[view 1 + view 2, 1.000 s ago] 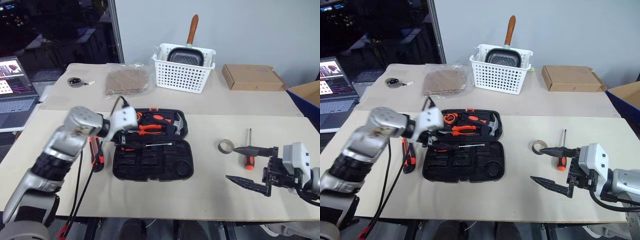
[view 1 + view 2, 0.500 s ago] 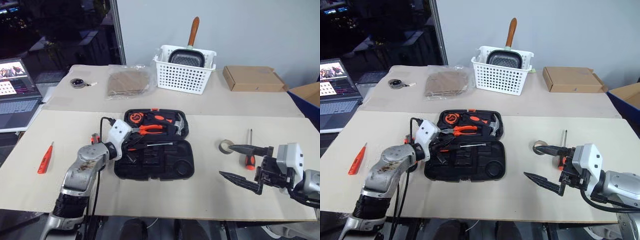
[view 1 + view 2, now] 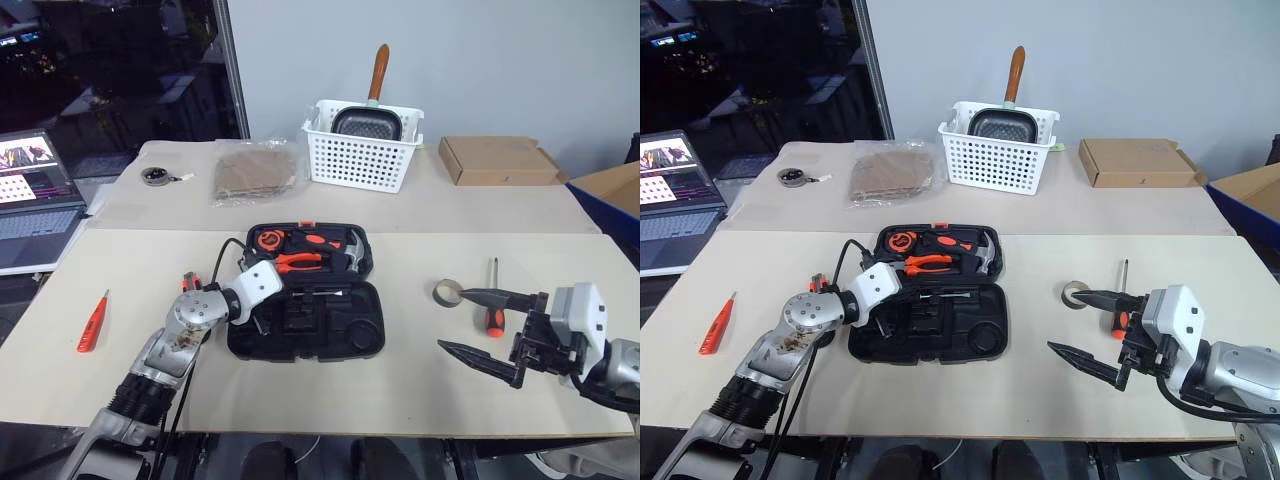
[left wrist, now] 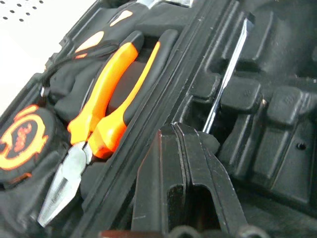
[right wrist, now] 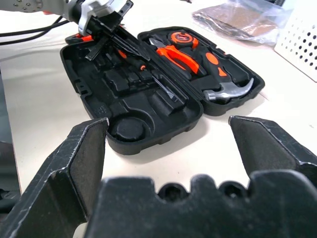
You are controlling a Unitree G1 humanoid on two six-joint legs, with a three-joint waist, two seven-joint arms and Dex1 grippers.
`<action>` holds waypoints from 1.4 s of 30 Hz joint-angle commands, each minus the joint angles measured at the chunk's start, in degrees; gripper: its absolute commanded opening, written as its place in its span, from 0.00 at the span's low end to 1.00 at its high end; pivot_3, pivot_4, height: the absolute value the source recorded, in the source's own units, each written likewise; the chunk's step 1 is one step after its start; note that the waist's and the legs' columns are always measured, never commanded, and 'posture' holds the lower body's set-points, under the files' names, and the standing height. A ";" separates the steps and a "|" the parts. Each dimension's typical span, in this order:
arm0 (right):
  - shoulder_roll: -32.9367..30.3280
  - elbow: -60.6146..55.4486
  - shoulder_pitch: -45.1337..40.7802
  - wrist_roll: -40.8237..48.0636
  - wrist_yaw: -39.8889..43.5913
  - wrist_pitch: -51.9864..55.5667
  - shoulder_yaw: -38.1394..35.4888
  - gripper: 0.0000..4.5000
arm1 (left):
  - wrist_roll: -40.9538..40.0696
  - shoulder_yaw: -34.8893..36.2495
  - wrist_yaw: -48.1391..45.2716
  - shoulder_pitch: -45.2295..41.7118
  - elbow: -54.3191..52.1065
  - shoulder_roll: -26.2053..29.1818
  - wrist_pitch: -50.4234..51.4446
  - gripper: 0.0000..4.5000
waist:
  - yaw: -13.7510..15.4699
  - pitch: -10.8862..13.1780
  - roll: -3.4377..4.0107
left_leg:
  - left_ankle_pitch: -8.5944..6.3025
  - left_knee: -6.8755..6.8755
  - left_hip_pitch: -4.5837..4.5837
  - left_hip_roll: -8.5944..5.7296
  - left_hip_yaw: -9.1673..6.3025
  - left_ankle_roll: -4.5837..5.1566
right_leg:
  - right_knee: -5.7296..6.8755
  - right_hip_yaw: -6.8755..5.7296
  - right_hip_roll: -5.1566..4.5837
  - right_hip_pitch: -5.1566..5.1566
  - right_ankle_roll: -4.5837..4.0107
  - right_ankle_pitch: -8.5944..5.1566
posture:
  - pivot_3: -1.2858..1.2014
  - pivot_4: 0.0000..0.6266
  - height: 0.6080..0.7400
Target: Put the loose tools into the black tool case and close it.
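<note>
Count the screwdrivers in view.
3. The red tester screwdriver lies at the table's left; an orange-handled screwdriver lies right, beside the tape roll; a third screwdriver sits in the black tool case's near half. Another may hide under the left arm.

Quantities on the tabletop:

One flat black plastic hinged tool case [image 3: 305, 300], open. Two orange-and-black screwdrivers — one [image 3: 495, 302] near the right edge, one [image 4: 224, 82] seated in the case. One slim red tester screwdriver [image 3: 92, 322] near the left edge. One greyish tape roll [image 3: 449, 292]. One white slotted basket [image 3: 360, 155]. One flat brown cardboard box [image 3: 497, 160].
</note>
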 commanded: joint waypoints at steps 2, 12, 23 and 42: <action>1.04 -1.95 -2.22 -2.55 -10.44 4.76 -2.33 1.00 | -18.51 11.07 -5.15 3.67 -9.46 -2.37 7.46 0.01 | -0.73 -0.06 0.12 | 0.00 0.00 0.00 0.08 0.00 0.00 | 0.04 0.00 0.00 -0.05 -0.02 0.02 | 0.52 0.24 1.00; -11.15 4.26 -16.33 -3.68 -26.08 42.84 4.31 1.00 | -44.16 15.96 -15.80 4.69 -35.23 9.29 28.96 0.30 | -0.46 0.03 -0.07 | 0.02 -0.06 -0.73 -0.06 0.01 -0.08 | -0.04 -0.02 0.01 -1.03 -0.34 0.23 | 0.52 0.24 1.00; -10.43 27.19 -41.03 -8.63 -31.29 64.76 19.82 1.00 | -53.44 13.87 -7.35 -4.32 -40.02 7.56 40.40 0.90 | -0.51 0.07 -0.12 | -0.01 -0.05 -0.90 -0.16 -0.09 0.02 | -0.21 -0.01 0.11 -1.06 -0.26 0.24 | 0.52 0.24 1.00; -5.93 36.79 -42.43 -14.66 -29.19 52.60 22.51 0.16 | -56.22 16.26 -2.51 -6.98 -41.88 11.36 44.65 0.91 | -0.48 0.08 -0.13 | -0.05 -0.04 -0.96 -0.25 -0.10 0.07 | -0.30 0.02 0.05 -1.03 -0.14 0.21 | 0.52 0.24 1.00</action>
